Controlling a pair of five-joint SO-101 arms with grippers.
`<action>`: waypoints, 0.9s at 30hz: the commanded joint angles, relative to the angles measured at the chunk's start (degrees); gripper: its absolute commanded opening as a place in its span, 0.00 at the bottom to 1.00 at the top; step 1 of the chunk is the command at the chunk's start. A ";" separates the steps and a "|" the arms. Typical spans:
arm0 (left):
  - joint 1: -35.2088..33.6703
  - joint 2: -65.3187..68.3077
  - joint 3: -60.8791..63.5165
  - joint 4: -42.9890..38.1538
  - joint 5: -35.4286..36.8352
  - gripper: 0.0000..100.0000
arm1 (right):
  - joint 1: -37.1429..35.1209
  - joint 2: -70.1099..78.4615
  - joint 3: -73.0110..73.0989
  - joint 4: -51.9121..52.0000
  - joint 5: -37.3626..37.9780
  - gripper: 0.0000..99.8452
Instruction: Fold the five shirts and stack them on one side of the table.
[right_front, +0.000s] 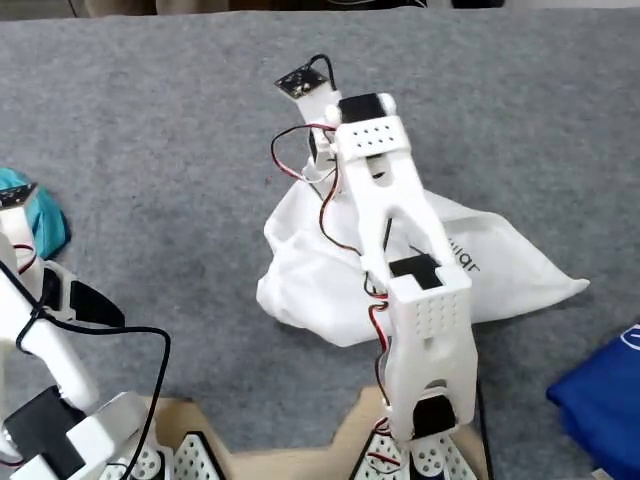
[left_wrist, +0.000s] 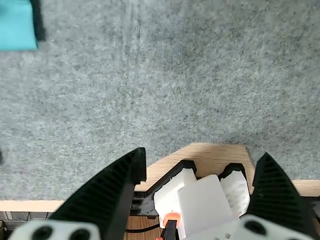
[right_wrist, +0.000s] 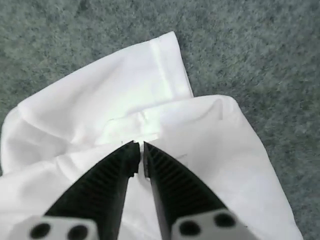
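High view first: a white shirt (right_front: 330, 285) lies rumpled and partly doubled over near the middle of the grey table cover (right_front: 150, 120). One corner of it trails out toward the blue shirt (right_front: 600, 400), which sits at the table's right edge. The two are close but apart. A teal shirt (right_front: 50, 225) is bunched at the far left edge, well away from the white one.

The right arm (right_front: 400, 230) stretches out over the white shirt, and its red and black wires hang across the cloth. In the right wrist view, the right gripper (right_wrist: 140, 147) has its two black fingers drawn together, with only a sliver between the tips. The tips sit at a folded ridge of the white fabric, just below a sleeve. Whether any cloth is caught between them cannot be told.

The left arm (right_front: 50, 350) is at the near left corner. The left gripper (left_wrist: 202, 154) has its fingers spread wide apart, holding nothing, above the wooden base board (left_wrist: 215, 150) and bare grey cover.
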 joint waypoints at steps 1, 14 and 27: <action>-0.09 -0.57 -0.70 0.26 -0.53 0.34 | 1.01 -6.37 -9.71 5.71 -0.44 0.00; 0.00 -0.75 -0.70 0.26 -0.53 0.34 | -11.65 -26.51 -48.57 9.05 6.51 0.00; -0.35 -0.31 -0.44 -1.58 -0.09 0.34 | -48.13 -39.69 -47.60 -13.19 15.30 0.00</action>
